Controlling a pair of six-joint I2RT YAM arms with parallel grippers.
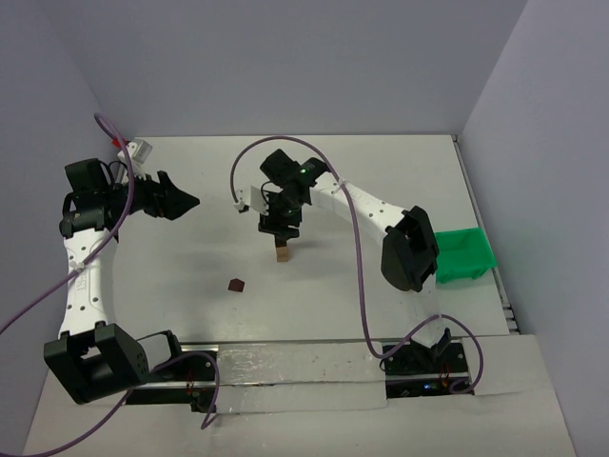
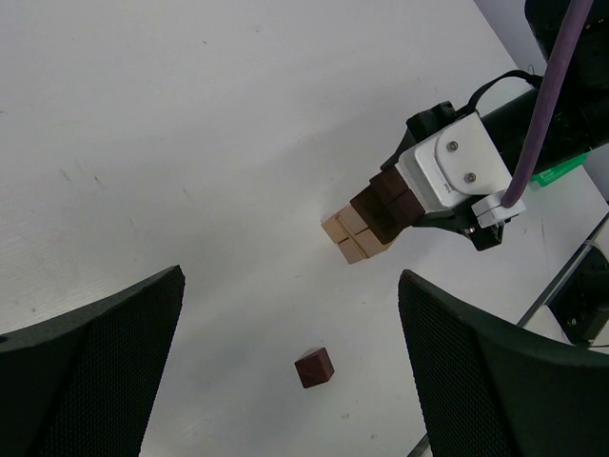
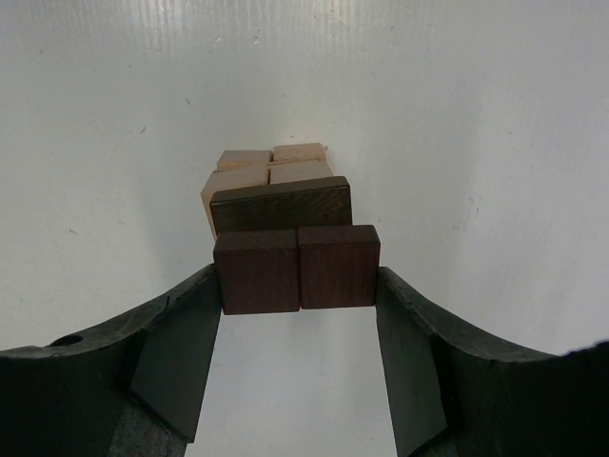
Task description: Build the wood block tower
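The wood block tower [image 1: 283, 249] stands mid-table: light tan cubes at the bottom, a dark brown brick above them, two dark cubes [image 3: 297, 269] side by side on top. It also shows in the left wrist view [image 2: 360, 231]. My right gripper [image 3: 297, 286] is shut on the two top dark cubes, one finger against each outer side, directly above the tower [image 1: 279, 228]. A loose dark brown cube [image 1: 236, 285] lies on the table to the tower's front left, also in the left wrist view [image 2: 314, 367]. My left gripper [image 1: 181, 202] is open and empty, raised at the table's left [image 2: 290, 279].
A green plastic bin [image 1: 463, 255] sits at the table's right edge beside the right arm's elbow. The white table [image 1: 381, 171] is walled at the back and right. Purple cables loop over both arms.
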